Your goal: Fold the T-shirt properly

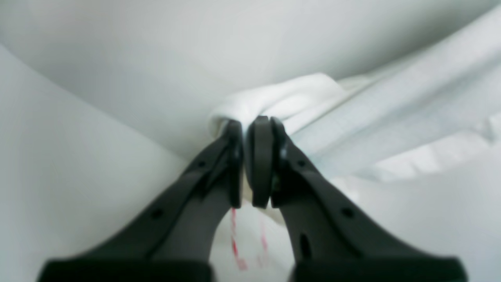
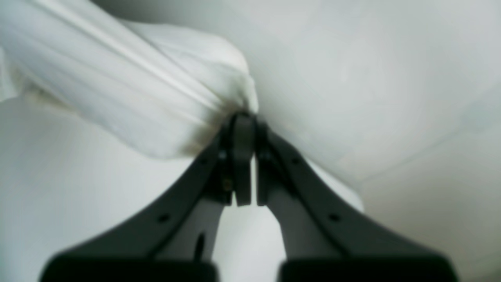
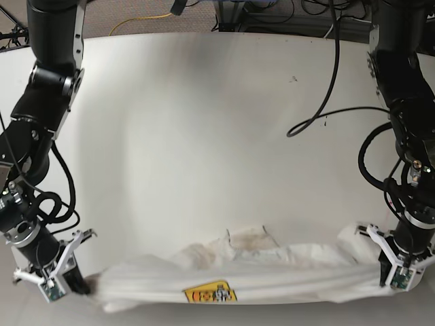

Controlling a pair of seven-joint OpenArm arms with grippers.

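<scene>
My left gripper (image 1: 246,129) pinched the T-shirt (image 3: 238,278) tight. My right gripper (image 2: 244,117) pinched its other end. Only the base view showed the whole shirt, stretched between them at the table's (image 3: 204,122) 6 o'clock edge, with a yellow badge (image 3: 211,294).

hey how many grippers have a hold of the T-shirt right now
2. The left gripper is shut on one bunched end of the T-shirt, at the base view's right; the right gripper pinches the opposite end, at that view's left.
</scene>
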